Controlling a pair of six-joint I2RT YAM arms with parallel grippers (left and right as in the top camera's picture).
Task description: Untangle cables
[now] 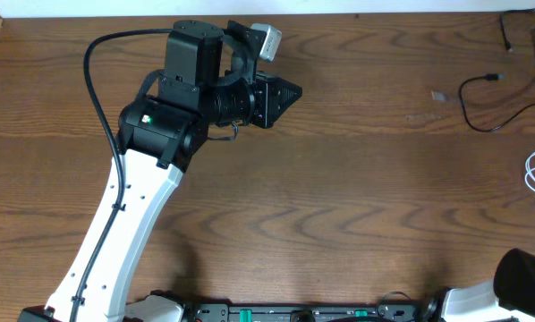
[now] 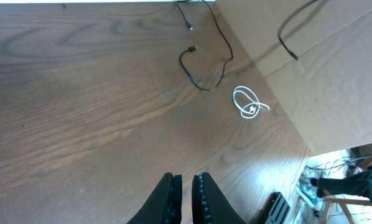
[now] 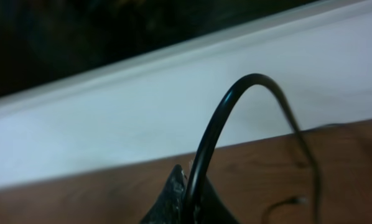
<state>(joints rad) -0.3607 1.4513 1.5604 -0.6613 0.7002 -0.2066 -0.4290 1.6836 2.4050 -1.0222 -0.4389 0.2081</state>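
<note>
My left end effector (image 2: 187,200) hangs over bare bench (image 2: 80,124), tips nearly pressed together w/ only a thin slit, nothing btwn them. My right end effector (image 3: 187,202) is pressed together on a black cable (image 3: 236,87) that arcs up from its tips. Well apart from my left arm, twd the bench's right edge, lie a looped black cord (image 2: 201,84) w/ plug end and a white coil (image 2: 251,109) near it.

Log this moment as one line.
left gripper: nearly closed, empty | black cable, white cable: apart, table's right side, untouched | right gripper: shut
</note>
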